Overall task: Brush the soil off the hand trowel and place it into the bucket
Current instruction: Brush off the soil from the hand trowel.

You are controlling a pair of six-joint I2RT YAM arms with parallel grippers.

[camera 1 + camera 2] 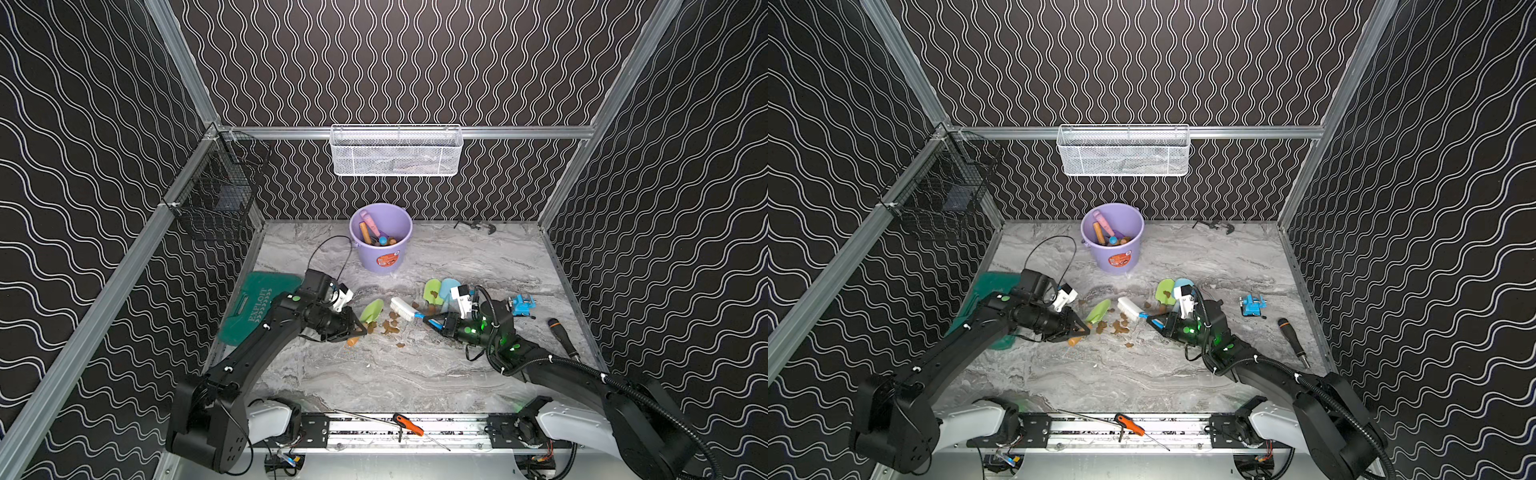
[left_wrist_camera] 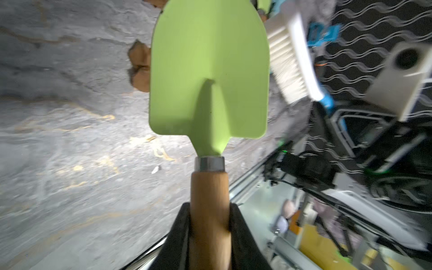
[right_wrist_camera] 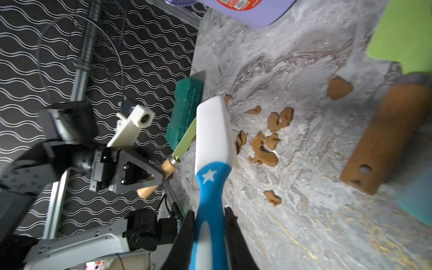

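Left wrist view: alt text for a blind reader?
The left gripper clamps the wooden handle of a green trowel whose visible face looks clean. A white brush is close beside one blade edge; brown soil clumps lie on the table past the other.

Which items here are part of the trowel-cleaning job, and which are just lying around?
In use: green trowel in the left gripper; brush in the right gripper; soil clumps; purple bucket.
Lying about: green pad; blue vise; black-handled screwdriver; orange-handled tool; white mesh basket.
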